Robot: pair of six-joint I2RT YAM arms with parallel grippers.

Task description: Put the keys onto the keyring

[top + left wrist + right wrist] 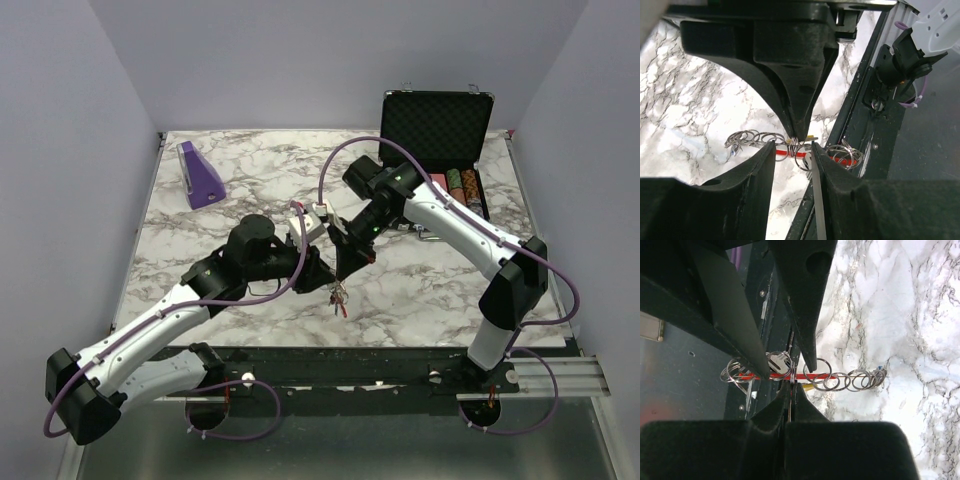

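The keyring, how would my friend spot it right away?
Start at the white marble table and go to the middle of its near edge, where the black left gripper and right gripper meet tip to tip. Hanging there is the keyring, a small bunch of thin silver rings with a red piece; nothing else nearby is shiny and red.

Spotted keyring [805,375] held up near the front edge of the marble table [420,290], strung sideways as a row of thin silver rings along a straight red piece, yellow key [808,387] just under mid-row, tiny blue bit at one end.
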